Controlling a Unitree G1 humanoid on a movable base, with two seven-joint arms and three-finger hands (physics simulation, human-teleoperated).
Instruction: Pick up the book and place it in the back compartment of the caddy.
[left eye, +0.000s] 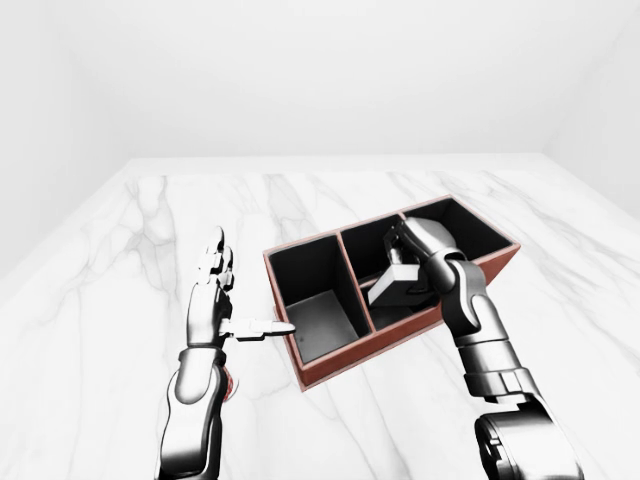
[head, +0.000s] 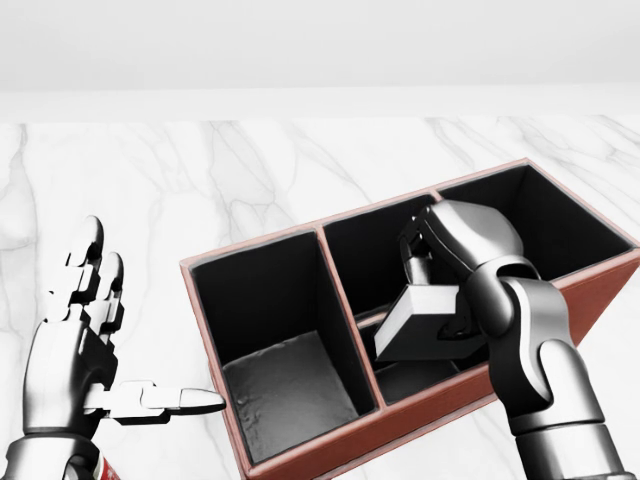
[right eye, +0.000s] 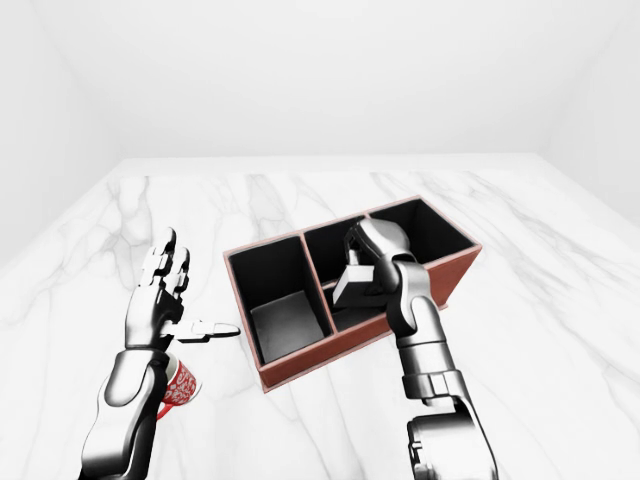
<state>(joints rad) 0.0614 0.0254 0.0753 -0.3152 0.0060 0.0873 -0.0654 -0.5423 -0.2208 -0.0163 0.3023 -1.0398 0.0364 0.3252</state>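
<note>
The right hand (head: 440, 290) is reaching down into the caddy (head: 300, 455) from the lower right of the head view, forearm rising steeply and wrist bent forward over the rim. Its fingers are curling round the book (head: 420, 322), which is hanging tilted, its pale edge turned toward the divider. The book is sitting inside the front one of the two middle compartments, partly below the rim, with the hand covering its upper end; whether it is touching the floor of the compartment cannot be told.

The left hand (head: 85, 340) is standing upright at the left of the head view, just beside the caddy's near corner, holding nothing. Its fingers are pointing up, close together, while the thumb (head: 160, 400) is sticking out sideways toward the caddy wall.

A red patterned mug (right eye: 180, 385) is standing on the marble table (right eye: 300, 200) beneath the left forearm.
</note>
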